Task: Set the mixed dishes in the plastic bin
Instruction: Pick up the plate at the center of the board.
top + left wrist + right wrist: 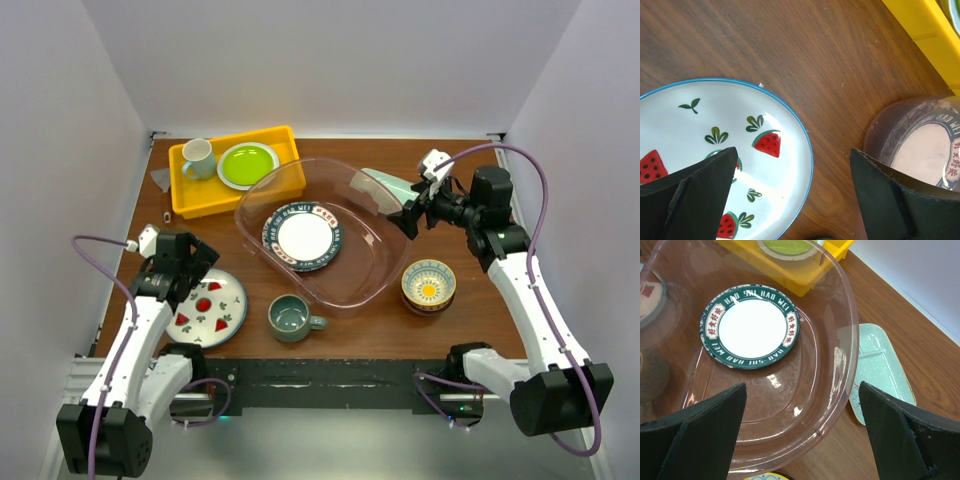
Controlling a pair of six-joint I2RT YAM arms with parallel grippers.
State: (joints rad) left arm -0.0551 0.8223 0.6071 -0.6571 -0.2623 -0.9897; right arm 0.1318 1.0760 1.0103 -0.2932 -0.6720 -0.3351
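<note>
The bin sits mid-bench with a green-rimmed plate inside. A yellow tray fills the far left corner. The pale-green tray lies just beside the bin's far right side, near the right end effector, which is spread wide and empty. The watermelon plate lies near the left front corner under the left end effector, also wide. Stacked bowls sit right of the bin, and a mug stands by the front edge.
</note>
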